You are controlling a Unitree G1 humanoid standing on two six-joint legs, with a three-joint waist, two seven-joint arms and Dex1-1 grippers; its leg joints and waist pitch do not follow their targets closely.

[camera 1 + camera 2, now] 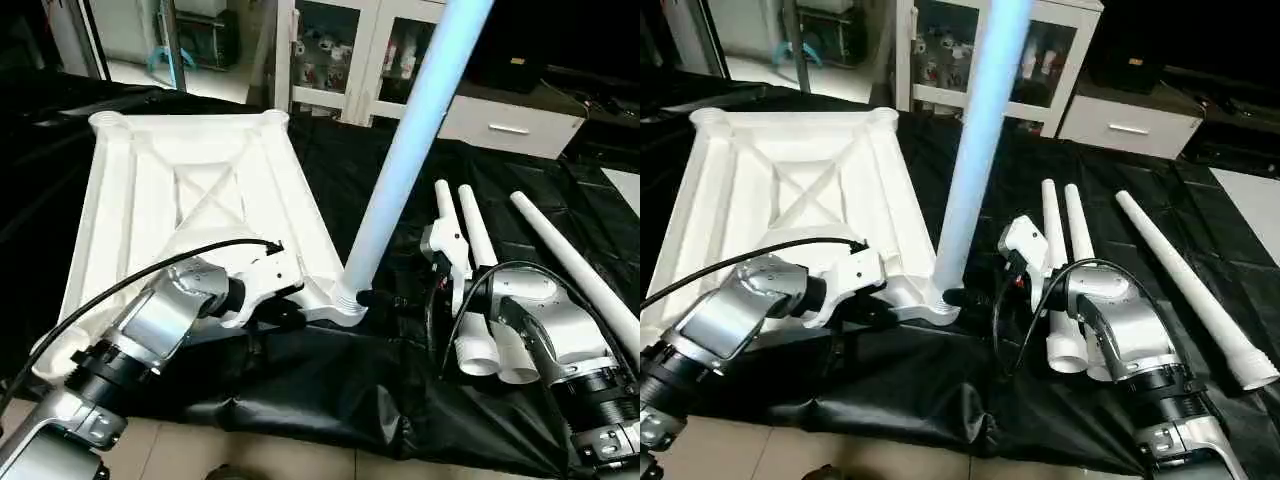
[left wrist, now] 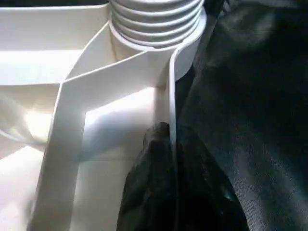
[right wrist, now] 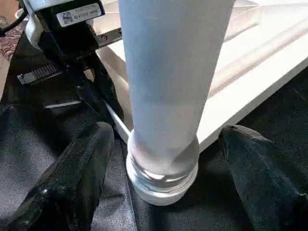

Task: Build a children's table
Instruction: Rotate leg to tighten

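One leg [image 1: 405, 160] stands in the near corner socket of the upturned tabletop [image 1: 190, 190], whose rim the left gripper [image 2: 166, 159] pinches, while the right gripper [image 3: 163, 159] gapes around the leg's base, three legs [image 1: 1070, 270] lying unfitted alongside.

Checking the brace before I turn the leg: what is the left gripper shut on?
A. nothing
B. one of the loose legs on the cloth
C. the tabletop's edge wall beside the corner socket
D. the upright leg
C: in the left wrist view the left gripper pinches the thin edge wall of the tabletop, just short of the corner socket holding the upright leg.
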